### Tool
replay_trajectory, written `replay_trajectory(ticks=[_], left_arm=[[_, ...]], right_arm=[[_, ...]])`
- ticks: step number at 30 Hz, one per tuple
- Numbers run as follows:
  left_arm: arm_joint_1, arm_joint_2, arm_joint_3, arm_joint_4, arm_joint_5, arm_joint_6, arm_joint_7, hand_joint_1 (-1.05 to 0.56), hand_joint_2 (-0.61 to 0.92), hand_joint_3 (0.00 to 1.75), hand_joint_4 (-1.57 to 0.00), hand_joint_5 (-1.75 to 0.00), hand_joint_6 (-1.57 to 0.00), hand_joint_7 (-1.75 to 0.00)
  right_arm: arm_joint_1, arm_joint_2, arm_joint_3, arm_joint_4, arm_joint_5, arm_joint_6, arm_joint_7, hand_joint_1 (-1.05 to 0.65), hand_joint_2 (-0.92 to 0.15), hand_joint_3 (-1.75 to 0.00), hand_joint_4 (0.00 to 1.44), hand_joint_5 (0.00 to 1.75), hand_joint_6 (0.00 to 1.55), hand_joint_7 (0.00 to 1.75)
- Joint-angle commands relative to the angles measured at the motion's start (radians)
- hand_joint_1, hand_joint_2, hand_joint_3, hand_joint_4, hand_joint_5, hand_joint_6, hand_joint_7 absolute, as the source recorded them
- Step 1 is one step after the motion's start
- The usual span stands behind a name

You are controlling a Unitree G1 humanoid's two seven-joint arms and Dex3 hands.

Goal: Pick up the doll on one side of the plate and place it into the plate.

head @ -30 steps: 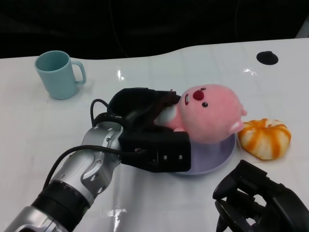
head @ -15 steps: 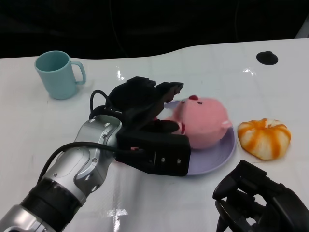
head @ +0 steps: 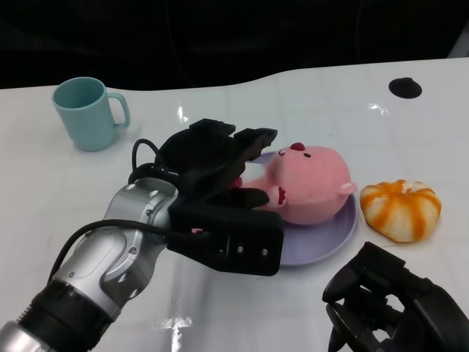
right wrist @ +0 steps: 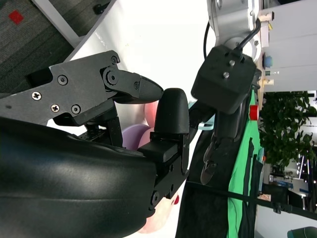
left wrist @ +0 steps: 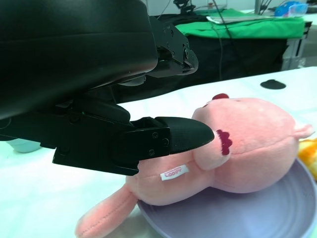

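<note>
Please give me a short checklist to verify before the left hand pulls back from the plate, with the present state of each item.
1. Pink doll lies on the purple plate: ok; its limb overhangs the rim in the left wrist view.
2. Left hand fingers apart: ok.
3. Fingers clear of doll: cannot tell.
4. Orange pumpkin toy outside plate: ok.
5. Right hand away from plate: ok.
</note>
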Motion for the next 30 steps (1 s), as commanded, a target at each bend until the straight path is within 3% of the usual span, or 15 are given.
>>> replay_trajectory(ticks=[1,6,10,16,20,24,28,30], left_arm=[[0.043,0.039,0.041,-0.051,-0.047,-0.026,-0.023,-0.86,0.92,0.46,-0.10,-0.37,-0.18,-0.02],[0.095,0.077,0.106,-0.104,-0.125,-0.090,-0.025,-0.79,0.92,0.43,-0.16,-0.59,-0.26,-0.04],[0.113,0.091,0.125,-0.133,-0.149,-0.095,-0.039,-0.75,0.92,0.44,-0.15,-0.62,-0.27,-0.05],[0.217,0.121,0.229,-0.203,-0.278,-0.212,-0.004,-0.67,0.92,0.40,-0.24,-0.66,-0.36,-0.08],[0.319,0.091,0.319,-0.223,-0.391,-0.321,0.064,-0.37,0.92,0.16,-0.51,-0.82,-0.66,-0.18],[0.407,0.071,0.379,-0.266,-0.493,-0.337,0.058,-0.24,0.91,0.12,-0.65,-0.93,-0.85,-0.26],[0.502,0.058,0.427,-0.311,-0.608,-0.332,0.027,-0.15,0.87,0.22,-0.70,-1.13,-0.95,-0.35],[0.545,0.054,0.444,-0.325,-0.653,-0.341,0.015,-0.13,0.67,0.63,-0.70,-1.22,-0.90,-0.56]], right_arm=[[0.004,-0.001,-0.007,-0.007,0.011,0.000,-0.002,-0.35,-0.85,-0.62,0.61,1.71,0.51,1.58],[-0.007,-0.002,-0.007,-0.001,0.010,-0.002,-0.004,-0.35,-0.84,-0.63,0.61,1.71,0.51,1.58],[-0.010,-0.002,-0.006,0.004,0.007,-0.004,-0.005,-0.36,-0.84,-0.63,0.62,1.70,0.51,1.58],[-0.013,0.004,0.006,0.013,-0.006,-0.006,-0.012,-0.36,-0.84,-0.63,0.62,1.69,0.52,1.58],[-0.013,0.008,0.010,0.008,-0.003,-0.001,-0.013,-0.36,-0.84,-0.64,0.61,1.70,0.52,1.58],[-0.012,0.008,0.011,0.002,-0.003,0.003,-0.014,-0.36,-0.83,-0.64,0.61,1.70,0.51,1.58],[-0.010,0.006,0.013,-0.004,-0.008,0.006,-0.017,-0.36,-0.84,-0.64,0.61,1.70,0.52,1.58],[-0.011,0.003,0.013,-0.004,-0.009,0.004,-0.016,-0.37,-0.84,-0.64,0.62,1.70,0.52,1.58]])
